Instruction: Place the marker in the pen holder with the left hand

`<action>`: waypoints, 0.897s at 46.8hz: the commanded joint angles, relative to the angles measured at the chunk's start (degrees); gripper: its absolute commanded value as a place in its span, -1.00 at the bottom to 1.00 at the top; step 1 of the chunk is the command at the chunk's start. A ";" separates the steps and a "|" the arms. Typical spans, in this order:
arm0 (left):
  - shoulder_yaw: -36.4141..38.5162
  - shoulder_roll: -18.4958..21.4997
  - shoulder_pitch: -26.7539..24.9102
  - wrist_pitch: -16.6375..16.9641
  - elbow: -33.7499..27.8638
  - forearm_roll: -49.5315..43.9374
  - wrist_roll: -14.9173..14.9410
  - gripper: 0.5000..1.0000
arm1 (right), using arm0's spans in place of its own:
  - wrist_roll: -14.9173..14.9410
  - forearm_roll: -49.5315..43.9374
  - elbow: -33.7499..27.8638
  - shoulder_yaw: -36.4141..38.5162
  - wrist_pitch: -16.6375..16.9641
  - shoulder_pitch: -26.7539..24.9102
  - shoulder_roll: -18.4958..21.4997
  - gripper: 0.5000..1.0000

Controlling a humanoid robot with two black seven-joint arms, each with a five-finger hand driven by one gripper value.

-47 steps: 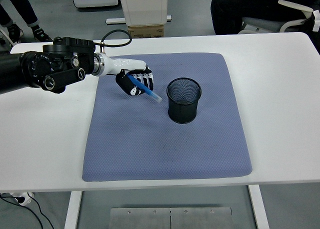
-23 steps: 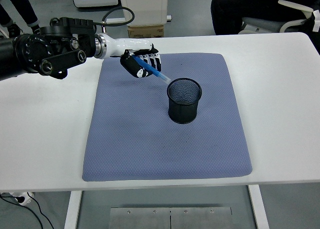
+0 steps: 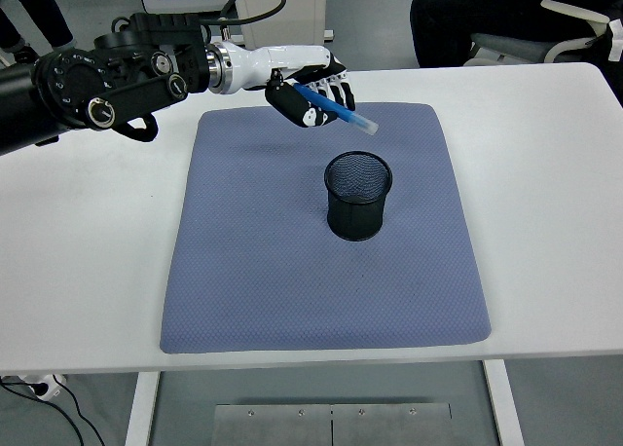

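Left hand (image 3: 313, 93) pinching a blue marker with a pale tip (image 3: 337, 110), held tilted above the bench's far edge, beyond the black mesh pen holder (image 3: 357, 196) on a blue-grey mat (image 3: 253, 271)

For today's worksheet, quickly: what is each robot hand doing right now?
Left robot hand: closed on the blue marker, above the mat.
Right robot hand: not in view.

Black wire-mesh pen holder (image 3: 358, 195); textured matt cloth mat (image 3: 292, 271); smooth white table (image 3: 88, 271).
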 commanded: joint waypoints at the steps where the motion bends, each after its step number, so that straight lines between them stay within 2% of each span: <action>1: -0.81 -0.06 0.32 -0.87 -0.04 -1.72 0.06 -1.00 | 0.00 0.00 -0.06 0.00 0.04 0.05 0.00 1.00; 9: -1.17 -1.20 0.67 -1.22 -0.13 -4.98 0.06 -1.00 | 0.08 0.00 0.02 0.00 0.04 -0.03 0.00 1.00; 24: -5.03 -3.75 4.45 -2.10 -1.80 -10.69 0.15 -1.00 | 0.00 0.00 0.02 0.00 0.04 0.05 0.00 1.00; 33: -6.09 -4.72 4.89 -1.93 -4.43 -14.21 0.23 -1.00 | 0.00 0.00 0.02 0.00 -0.05 0.05 0.00 1.00; 42: -6.09 -4.72 6.38 -1.58 -7.16 -19.48 2.17 -1.00 | 0.00 0.00 -0.06 0.00 0.04 -0.03 0.00 1.00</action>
